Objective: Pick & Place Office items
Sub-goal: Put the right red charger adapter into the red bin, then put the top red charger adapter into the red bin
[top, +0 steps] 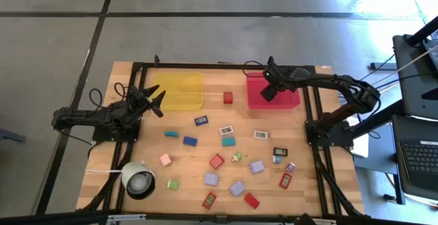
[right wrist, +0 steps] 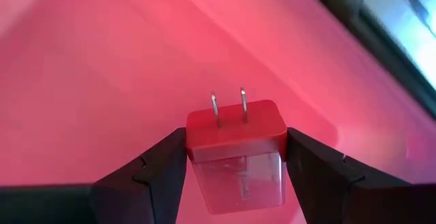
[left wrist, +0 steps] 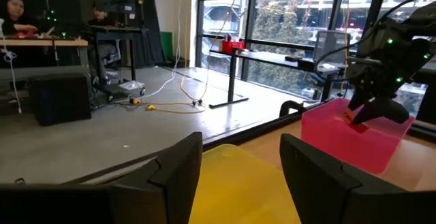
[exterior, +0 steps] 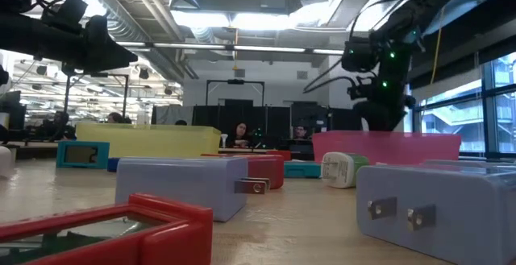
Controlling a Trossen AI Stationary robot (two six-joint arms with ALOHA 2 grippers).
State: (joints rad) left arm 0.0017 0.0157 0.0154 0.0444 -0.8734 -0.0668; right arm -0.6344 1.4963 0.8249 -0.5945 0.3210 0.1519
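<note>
My right gripper [top: 268, 94] hangs over the red tray [top: 287, 100], shut on a small red block [right wrist: 236, 132] with two metal prongs and a clear rear half. Seen from the left wrist, that gripper [left wrist: 371, 108] has its fingers down inside the tray. My left gripper [top: 156, 102] waits open at the table's left, beside the yellow tray [top: 181, 91], with nothing between its fingers [left wrist: 177, 173]. Several other office items lie flat on the wooden table, among them a red block [top: 228, 97] between the trays and a blue one [top: 189, 141]. My right gripper pinches the red block by its two opposite side faces [right wrist: 194, 146] between its two fingers. The fingers slant down from above. The prongs [right wrist: 228, 107] point away from the gripper toward the tray floor. The block is down inside the tray.
A white round cylinder with a dark centre [top: 139, 180] stands at the near left, its cable trailing left. Black frame rails [top: 311, 136] edge the table. The scattered items fill the middle and near right of the table.
</note>
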